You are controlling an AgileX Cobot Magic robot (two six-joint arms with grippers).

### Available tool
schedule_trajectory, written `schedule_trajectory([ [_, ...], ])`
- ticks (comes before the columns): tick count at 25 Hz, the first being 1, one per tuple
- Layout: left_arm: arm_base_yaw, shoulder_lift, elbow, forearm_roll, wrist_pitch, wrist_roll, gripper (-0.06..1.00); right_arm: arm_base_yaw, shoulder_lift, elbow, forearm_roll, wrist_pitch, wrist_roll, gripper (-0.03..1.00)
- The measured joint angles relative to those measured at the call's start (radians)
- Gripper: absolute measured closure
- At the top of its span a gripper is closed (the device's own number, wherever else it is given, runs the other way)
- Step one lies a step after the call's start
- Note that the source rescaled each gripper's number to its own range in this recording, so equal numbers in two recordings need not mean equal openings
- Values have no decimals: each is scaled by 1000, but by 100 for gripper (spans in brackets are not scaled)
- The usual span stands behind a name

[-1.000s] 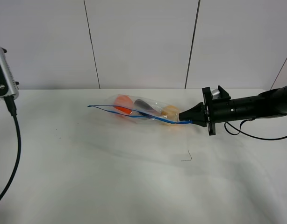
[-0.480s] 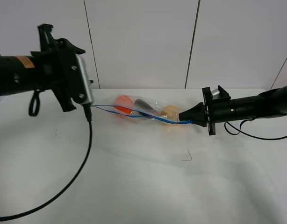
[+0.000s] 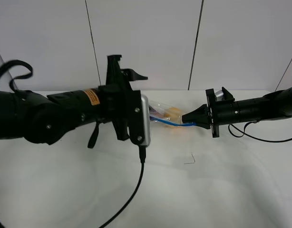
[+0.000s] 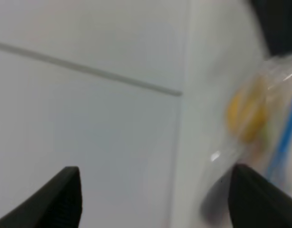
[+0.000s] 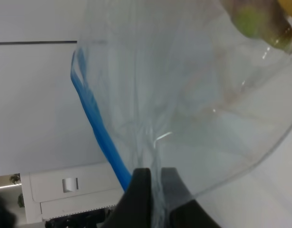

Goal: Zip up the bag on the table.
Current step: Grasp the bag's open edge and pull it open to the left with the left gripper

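Observation:
The clear plastic bag (image 3: 169,114) lies at the back of the white table (image 3: 222,190). Only its right part shows, with a yellow piece inside and the blue zipper strip (image 3: 170,123). My right gripper (image 3: 189,121) is shut on that strip's right end; in the right wrist view the right gripper (image 5: 153,187) pinches clear film beside the blue strip (image 5: 96,128). My left gripper (image 3: 139,102) hovers in front of the bag's left part and hides it. In the left wrist view the left gripper (image 4: 155,194) is wide open and empty, with the blurred bag (image 4: 260,118) off to one side.
The left arm's black cable (image 3: 131,190) hangs down and trails across the front of the table. A small dark mark (image 3: 189,160) lies on the tabletop before the bag. A panelled white wall (image 3: 146,42) stands right behind the table.
My left arm has swung in from the far left to the middle and now covers the bag's left half. The right gripper and the bag have stayed put.

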Motion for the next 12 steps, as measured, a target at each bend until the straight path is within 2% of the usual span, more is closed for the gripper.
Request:
schedule_trajectory([
  [6,-104,108,0,0,-81,-5,-5,0,0,0,0,0,0,97],
  [12,-117,218,-23,-32,-170,-5,-5,0,0,0,0,0,-1,97],
])
